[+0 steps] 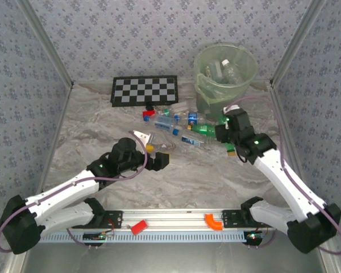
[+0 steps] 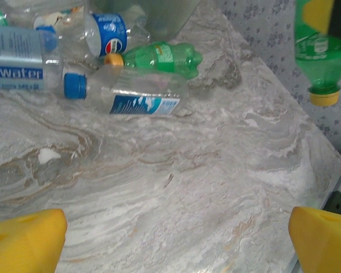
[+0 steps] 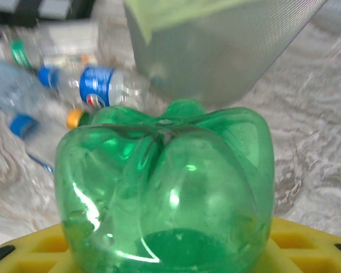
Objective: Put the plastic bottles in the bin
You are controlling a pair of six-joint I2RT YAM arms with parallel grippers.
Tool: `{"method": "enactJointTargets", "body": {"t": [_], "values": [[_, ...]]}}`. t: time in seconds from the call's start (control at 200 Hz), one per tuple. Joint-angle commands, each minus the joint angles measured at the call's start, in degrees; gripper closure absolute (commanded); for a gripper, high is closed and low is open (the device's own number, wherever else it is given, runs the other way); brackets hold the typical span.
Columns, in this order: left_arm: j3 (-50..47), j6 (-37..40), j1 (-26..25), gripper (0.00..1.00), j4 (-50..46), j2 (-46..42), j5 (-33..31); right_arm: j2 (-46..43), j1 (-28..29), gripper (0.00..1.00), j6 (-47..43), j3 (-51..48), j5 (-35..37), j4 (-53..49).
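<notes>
My right gripper (image 1: 226,136) is shut on a green plastic bottle (image 3: 165,187), whose ribbed base looms large in the right wrist view. The left wrist view shows that bottle (image 2: 321,51) hanging with its yellow cap down, above the table. The pale-green bin (image 1: 203,85) stands just behind it with bottles inside. More plastic bottles lie in a cluster left of the bin: a green one (image 1: 206,129), a clear one with a blue cap (image 2: 125,94) and a blue-labelled one (image 2: 108,34). My left gripper (image 1: 159,161) is open over bare table, its yellow fingers (image 2: 23,239) wide apart.
A black-and-white chequered board (image 1: 145,90) lies at the back left. A small red block (image 1: 150,112) sits by the bottle cluster. Red (image 1: 138,227) and orange (image 1: 213,220) pieces rest on the front rail. Patterned walls close in both sides.
</notes>
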Motion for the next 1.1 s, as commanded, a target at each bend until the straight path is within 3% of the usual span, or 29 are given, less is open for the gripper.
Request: {"method": "enactJointTargets", "body": {"t": [0.0, 0.54, 1.095], "values": [[3.24, -0.03, -0.37, 0.00, 1.39, 0.64, -0.51, -3.81, -2.22, 0.50, 0.51, -1.52, -4.10, 6.45], [5.85, -0.73, -0.33, 0.00, 1.43, 1.15, -0.63, -4.30, -10.31, 0.51, 0.70, 0.95, -7.68, 28.32], [5.30, -0.69, -0.33, 0.00, -0.88, -1.42, -1.98, 12.55, -21.00, 0.52, 2.36, 14.62, -9.56, 50.53]]}}
